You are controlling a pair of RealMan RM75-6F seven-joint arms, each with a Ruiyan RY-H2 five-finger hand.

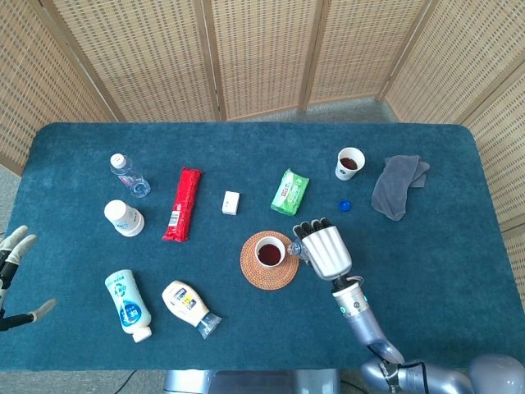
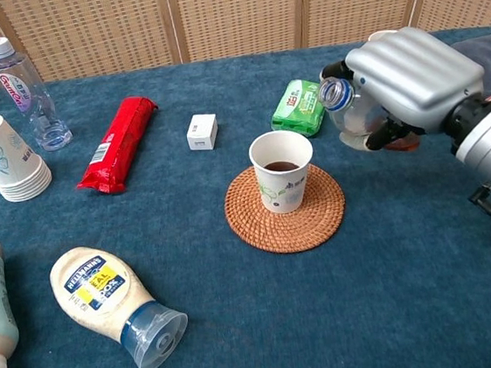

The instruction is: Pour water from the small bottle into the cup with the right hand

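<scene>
My right hand point(image 1: 324, 249) point(image 2: 406, 79) grips a small uncapped clear bottle point(image 2: 350, 113) with a little dark liquid at its base. The bottle is tilted, its open mouth point(image 1: 294, 247) pointing left toward the cup and just right of the rim. The white paper cup point(image 1: 268, 251) point(image 2: 282, 170) stands upright on a round woven coaster point(image 1: 270, 260) point(image 2: 285, 207) and holds dark liquid. No stream shows between bottle and cup. My left hand point(image 1: 15, 267) shows at the far left edge, fingers spread, holding nothing.
A blue cap point(image 1: 345, 204), a second filled cup point(image 1: 349, 163) and a grey cloth point(image 1: 398, 185) lie behind right. A green packet point(image 1: 289, 191) point(image 2: 300, 106), white box point(image 1: 230, 202), red packet point(image 1: 182, 203), capped water bottle point(image 1: 129, 174), stacked cups point(image 1: 124, 217) and two squeeze bottles point(image 1: 189, 306) point(image 1: 128, 305) lie left.
</scene>
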